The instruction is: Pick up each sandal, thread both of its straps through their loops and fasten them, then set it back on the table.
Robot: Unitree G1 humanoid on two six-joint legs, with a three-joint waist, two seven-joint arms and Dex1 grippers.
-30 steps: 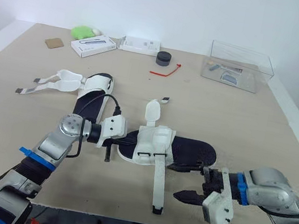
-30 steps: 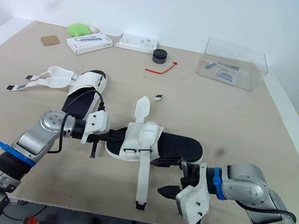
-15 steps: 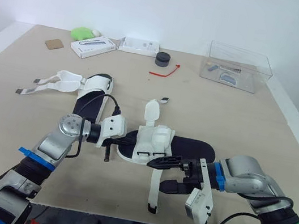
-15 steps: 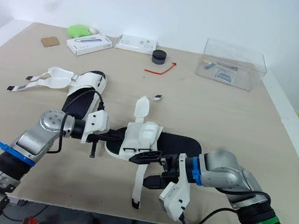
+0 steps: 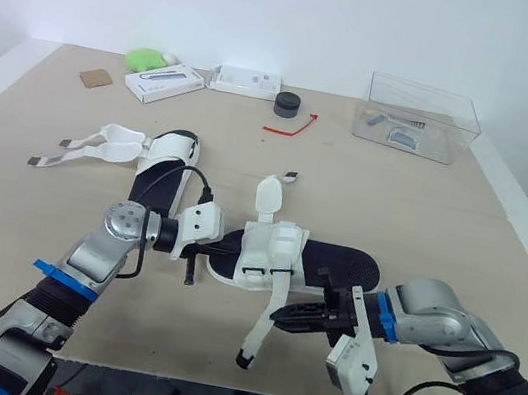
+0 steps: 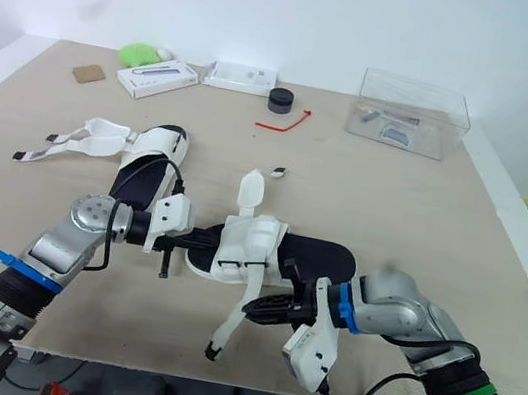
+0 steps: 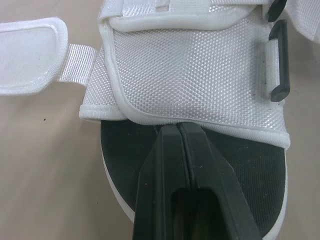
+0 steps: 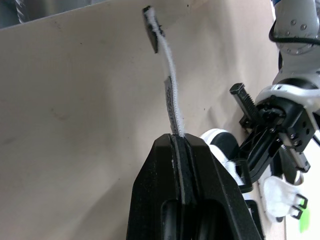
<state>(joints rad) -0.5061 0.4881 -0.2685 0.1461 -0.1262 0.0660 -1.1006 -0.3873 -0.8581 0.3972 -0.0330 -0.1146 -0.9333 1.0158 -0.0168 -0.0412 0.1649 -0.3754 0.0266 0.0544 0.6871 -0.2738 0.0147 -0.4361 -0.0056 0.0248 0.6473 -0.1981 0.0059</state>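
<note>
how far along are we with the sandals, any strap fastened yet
Done: nothing looks fastened. Now: the left gripper rests, shut and empty, on one end of the near black-soled sandal with white mesh upper, and the right gripper pinches its long white webbing strap, whose end hangs free. Left: both straps there, then the far white-strapped sandal, lying with straps splayed.

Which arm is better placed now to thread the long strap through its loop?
Right: the right gripper is shut on the strap, close to the sandal. The left gripper rests, shut and empty, on the sandal's sole and seems to steady it.
</note>
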